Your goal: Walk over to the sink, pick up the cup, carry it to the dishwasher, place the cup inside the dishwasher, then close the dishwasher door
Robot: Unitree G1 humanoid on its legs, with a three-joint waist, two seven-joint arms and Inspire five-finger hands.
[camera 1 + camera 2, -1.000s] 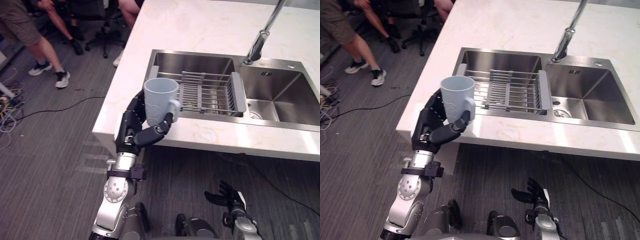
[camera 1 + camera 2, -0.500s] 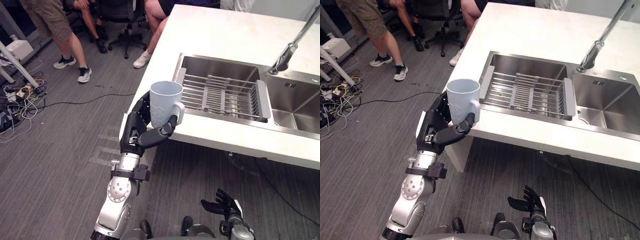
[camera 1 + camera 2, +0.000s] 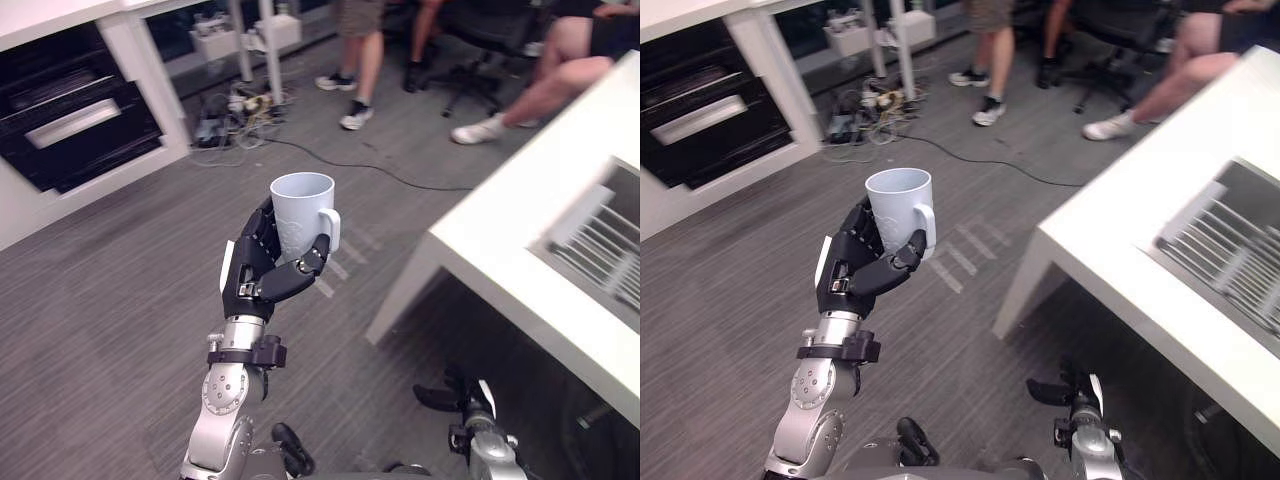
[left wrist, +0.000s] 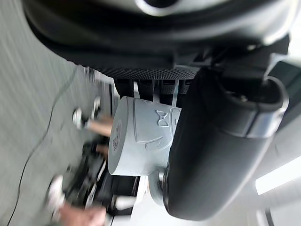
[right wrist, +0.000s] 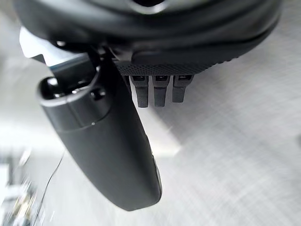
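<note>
Now the left hand (image 3: 262,272), fingers and thumb curled round the upright cup (image 3: 303,212) above the floor (image 3: 110,310), should carry it level toward what is probably the dishwasher (image 3: 62,98), right hand (image 3: 464,402) low, fingers loose.

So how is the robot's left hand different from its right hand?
The left hand is curled round the pale cup, while the right hand holds nothing. The left hand is raised up in front of the robot, and the right hand hangs low down. The left hand's fingers are bent tight, and the right hand's fingers are relaxed. Both hands are dark.
</note>
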